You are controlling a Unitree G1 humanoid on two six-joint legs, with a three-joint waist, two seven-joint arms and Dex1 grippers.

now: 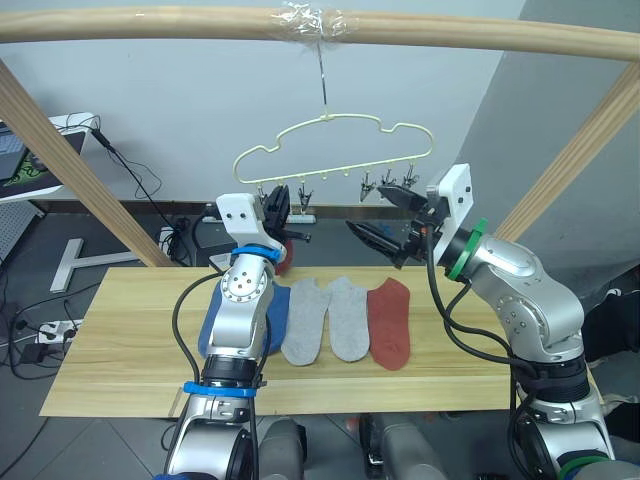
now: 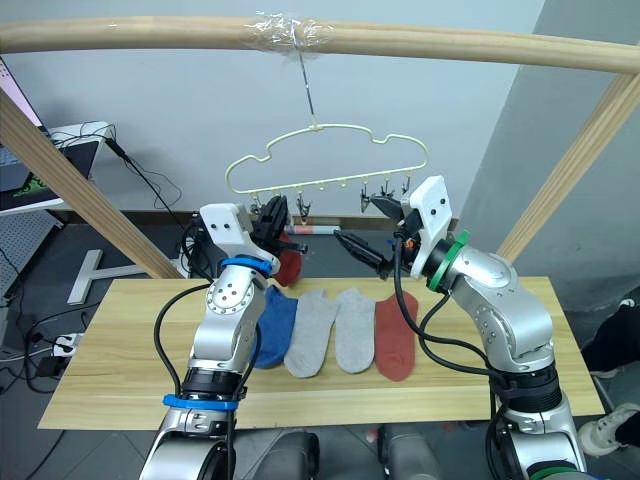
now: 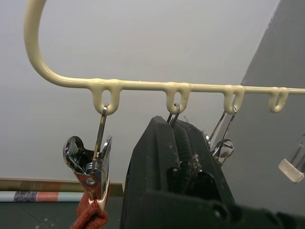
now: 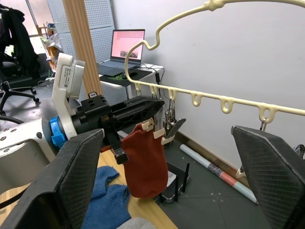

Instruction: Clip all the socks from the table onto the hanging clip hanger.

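The left gripper (image 4: 157, 107), jaws together by a clip (image 3: 174, 112), could bump the clip hanger (image 1: 340, 135) and shake the red sock (image 4: 145, 162) loose, while the right gripper (image 1: 385, 215) waits with jaws apart.

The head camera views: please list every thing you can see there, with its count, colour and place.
Clip hanger: one, pale yellow wire, hanging by its hook from the wooden pole; row of small metal clips below.
Hung sock: one, rust red, held in a clip near the hanger's left end.
Blue sock: at least one, on the table, partly behind the left arm.
Grey socks: two, light grey, side by side mid-table.
Red sock: one, rust red, flat, right of the grey ones.
Table: one, pale wood.
Left gripper: black, at the hanger's left clips.
Right gripper: black, open, below the hanger's right clips.
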